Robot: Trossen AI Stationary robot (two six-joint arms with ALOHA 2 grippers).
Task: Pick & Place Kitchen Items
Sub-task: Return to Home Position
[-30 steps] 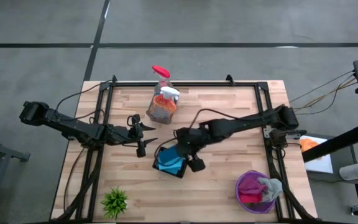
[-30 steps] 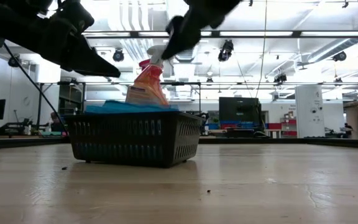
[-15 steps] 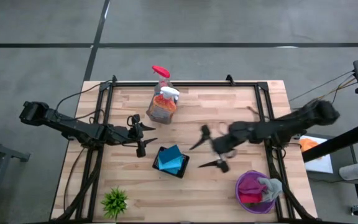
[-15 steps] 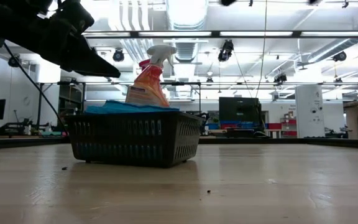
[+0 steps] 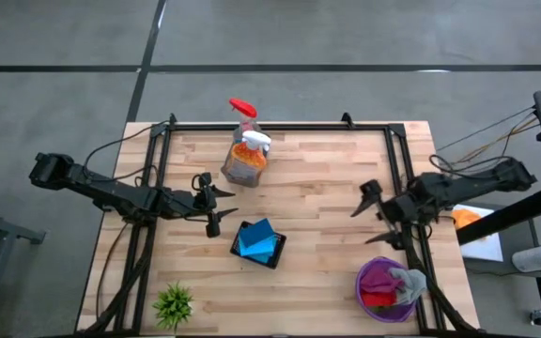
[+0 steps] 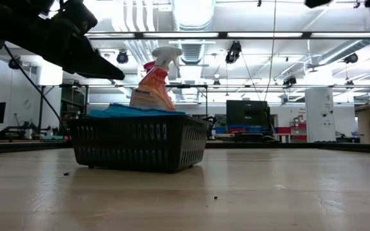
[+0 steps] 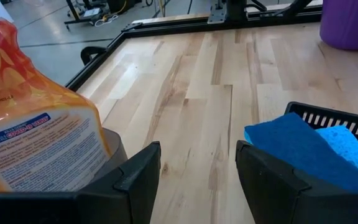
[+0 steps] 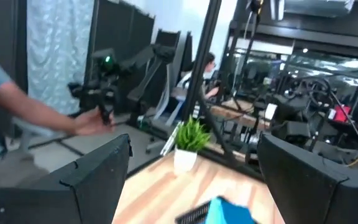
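Note:
A black basket (image 5: 258, 242) near the table's middle holds blue sponges (image 5: 259, 237). The orange spray bottle (image 5: 246, 161) with a white trigger stands at the far middle. The clear bottle with a red trigger (image 5: 243, 113) stands just behind it. A purple bowl (image 5: 368, 282) at the near right holds magenta, grey and red cloths (image 5: 397, 284). My left gripper (image 5: 222, 208) hovers open left of the basket, between the orange bottle (image 7: 30, 137) and the sponges (image 7: 303, 149). My right gripper (image 5: 364, 223) hangs open near the right edge, above the table, with nothing between its fingers.
A small green plant (image 5: 174, 302) stands at the near left corner. Black rails (image 5: 158, 169) run along the table's left, right and far sides. In the right wrist view a person (image 8: 5, 118) stands beyond the table with a hand out.
My right gripper has drawn back from over the basket toward the table's right edge. It has tipped from pointing down to about level and has stayed open. The sponges lie in the basket as before.

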